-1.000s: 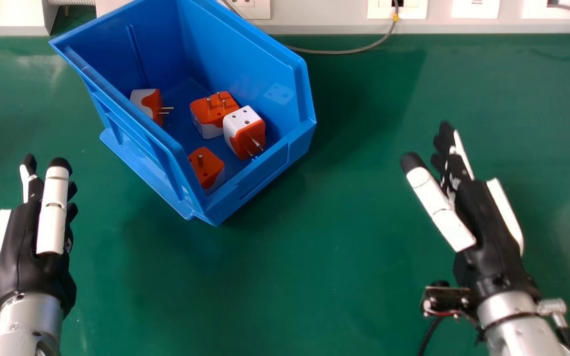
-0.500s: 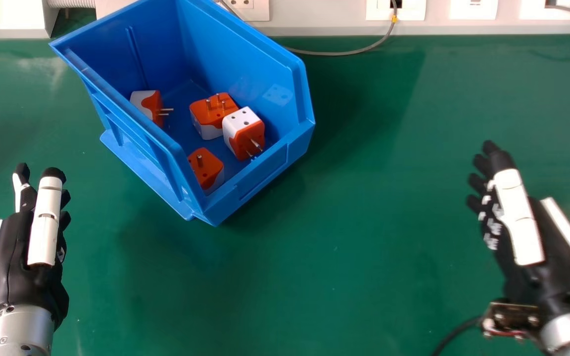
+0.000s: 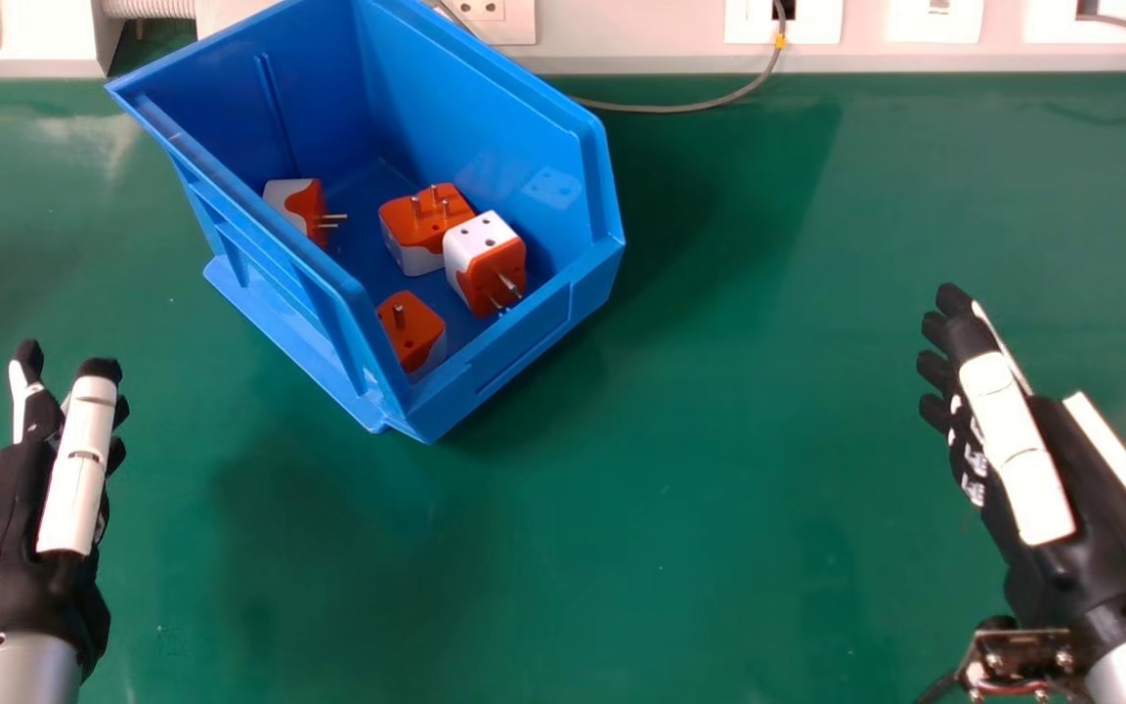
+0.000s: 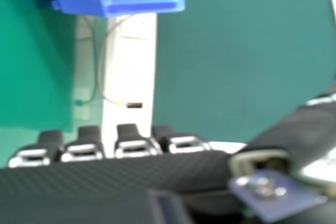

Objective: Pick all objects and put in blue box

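Flanking the worktop [image 3: 622,548], two empty hands frame what looks like the closing step of a packing job. The blue box [image 3: 514,352] stands toward the far left, its open top showing four orange and white plugs lying loose on its floor. The left plug [image 3: 291,196] rests on its side near the left wall, pins pointing right; the middle plug [image 3: 402,220] sits pins up, just beside the right plug [image 3: 485,264], while the near plug [image 3: 413,337] lies toward the box's near corner, partly hidden by the left wall.

The left hand [image 3: 11,548], at the near left, holds its fingers extended, gripping nothing. The right hand [image 3: 1081,489], at the near right and well apart from the box, is open too, its fingers loosely straight and the thumb lying alongside them.

With every visible plug inside the box, the picking appears finished. The next move likely calls for no new grasp, only for both hands to settle at rest, clear of the box walls. A careless sweep of the left hand, the closer of the two, could nudge the box.
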